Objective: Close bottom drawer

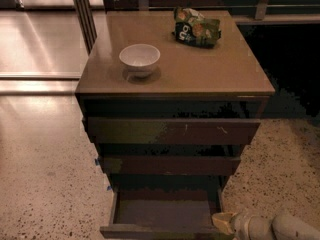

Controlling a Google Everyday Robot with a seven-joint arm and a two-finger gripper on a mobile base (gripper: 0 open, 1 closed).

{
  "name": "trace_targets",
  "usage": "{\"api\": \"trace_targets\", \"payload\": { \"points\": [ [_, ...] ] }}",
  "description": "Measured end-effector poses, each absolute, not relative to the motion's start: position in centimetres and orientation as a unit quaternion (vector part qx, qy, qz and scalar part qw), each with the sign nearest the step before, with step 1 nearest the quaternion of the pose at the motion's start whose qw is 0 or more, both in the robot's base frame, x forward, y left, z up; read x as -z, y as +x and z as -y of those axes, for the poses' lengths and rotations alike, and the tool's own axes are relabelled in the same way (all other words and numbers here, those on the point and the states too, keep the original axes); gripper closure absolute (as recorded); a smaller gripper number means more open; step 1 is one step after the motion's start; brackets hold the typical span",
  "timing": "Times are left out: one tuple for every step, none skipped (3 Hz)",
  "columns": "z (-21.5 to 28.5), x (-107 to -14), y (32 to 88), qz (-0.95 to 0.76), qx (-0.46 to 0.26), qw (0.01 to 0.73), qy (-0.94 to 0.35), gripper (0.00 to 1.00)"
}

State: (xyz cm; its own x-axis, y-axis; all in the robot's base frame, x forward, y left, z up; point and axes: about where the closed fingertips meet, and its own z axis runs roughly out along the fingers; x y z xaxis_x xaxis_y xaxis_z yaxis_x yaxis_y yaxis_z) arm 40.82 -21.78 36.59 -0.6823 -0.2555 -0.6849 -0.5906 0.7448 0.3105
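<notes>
The bottom drawer (165,211) of the brown cabinet stands pulled out, a shallow box with a dull grey-brown floor; its front edge (150,231) runs along the lower border. My gripper (223,222) comes in from the lower right on a pale arm (280,228), its yellowish tip at the drawer's front right corner. Whether it touches the drawer I cannot tell. The middle drawer front (170,165) and the widest upper drawer front (172,131) sit above it, both pushed in.
A white bowl (139,59) and a green snack bag (196,27) lie on the cabinet top (200,74). Speckled floor (45,184) spreads left and right of the cabinet. A metal post (82,14) stands behind the left corner.
</notes>
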Motion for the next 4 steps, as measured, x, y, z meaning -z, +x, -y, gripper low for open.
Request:
{"api": "trace_targets", "payload": {
  "points": [
    [22.3,-32.6,40.4,-0.889,-0.274,0.304,-0.206,1.00],
    [22.6,-28.9,40.1,-0.899,-0.281,0.284,-0.182,1.00],
    [22.9,-25.9,39.6,-0.909,-0.284,0.260,-0.162,1.00],
    [23.3,-23.2,39.3,-0.917,-0.284,0.238,-0.144,1.00]
  ]
}}
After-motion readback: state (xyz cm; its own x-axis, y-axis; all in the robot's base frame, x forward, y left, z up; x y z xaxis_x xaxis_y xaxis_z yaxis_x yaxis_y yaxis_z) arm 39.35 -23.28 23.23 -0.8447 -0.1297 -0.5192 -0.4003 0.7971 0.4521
